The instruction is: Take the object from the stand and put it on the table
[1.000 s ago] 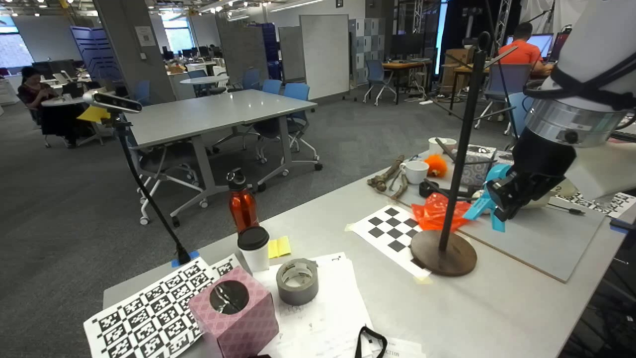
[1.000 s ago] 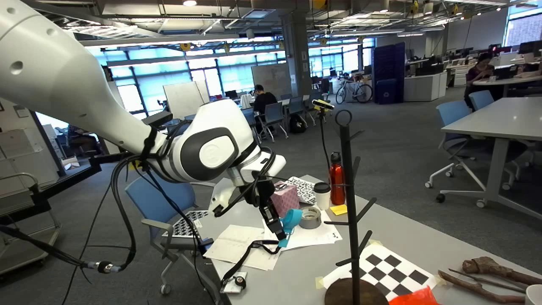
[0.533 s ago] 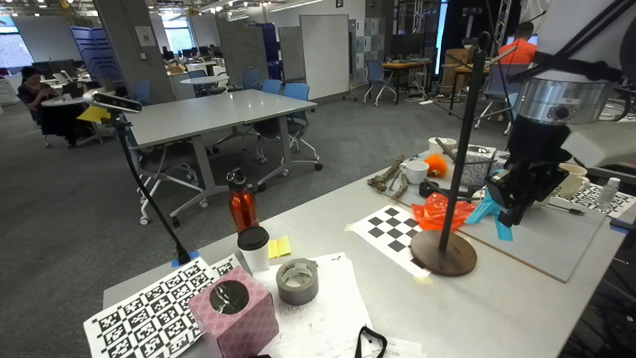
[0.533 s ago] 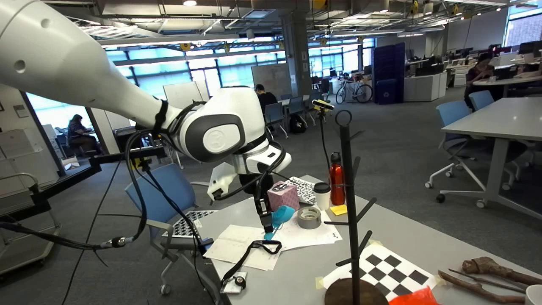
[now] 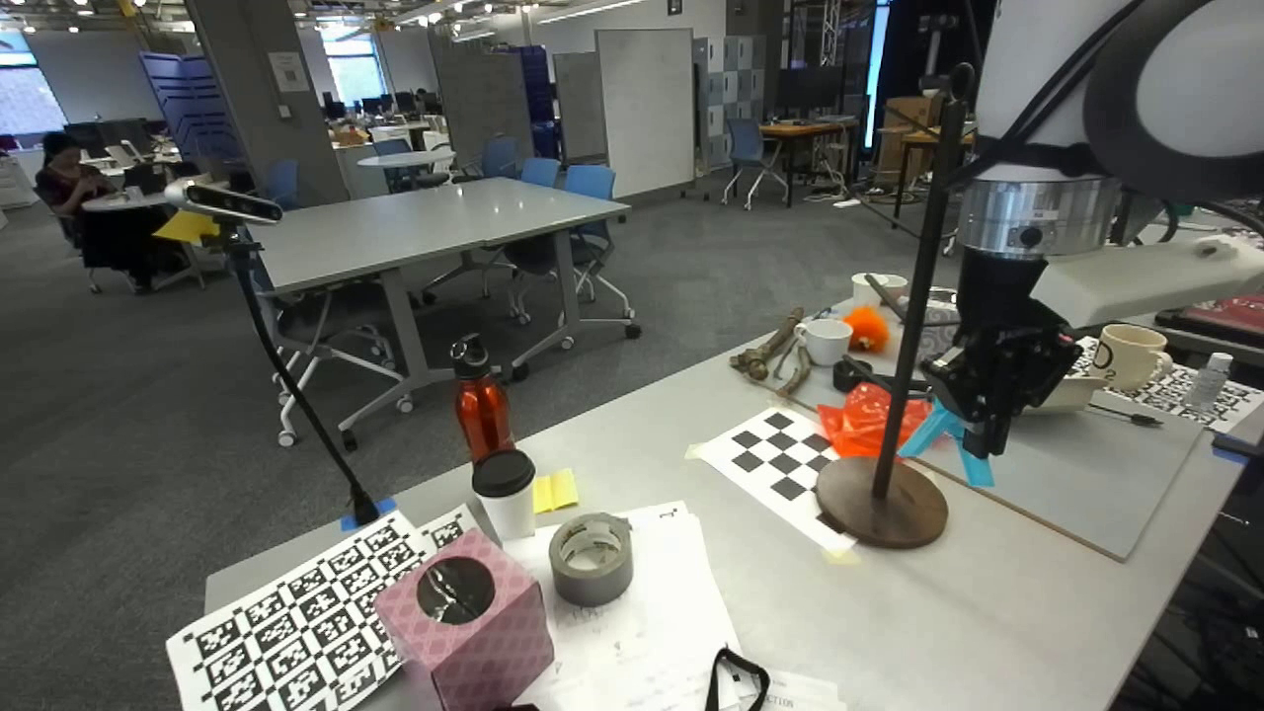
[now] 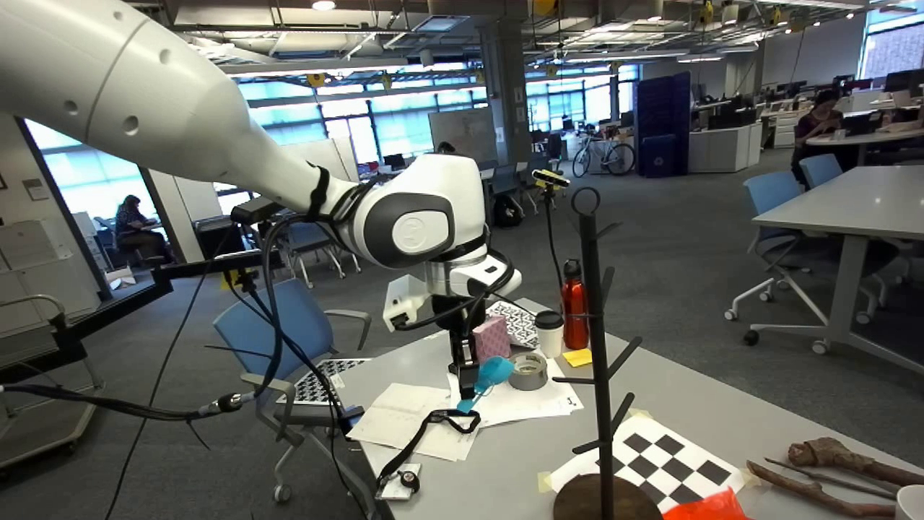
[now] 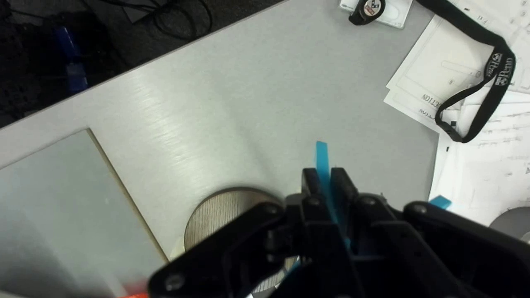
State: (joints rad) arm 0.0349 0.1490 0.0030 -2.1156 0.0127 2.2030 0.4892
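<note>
Blue piece (image 6: 495, 370) | clamped in gripper (image 7: 324, 170) | mostly hidden in wrist view

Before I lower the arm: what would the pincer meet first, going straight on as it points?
Likely the bare tabletop, between the stand's base and the papers; the light-blue piece gripped in the pincer would probably touch down first. Depth is unclear.

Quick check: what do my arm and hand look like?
The arm is white, rounded; a dark-grey panel frames a white cap with a faint emblem. Black straps circle it; black cables hang below. A silver collar leads to a black hand with slim fingers.
</note>
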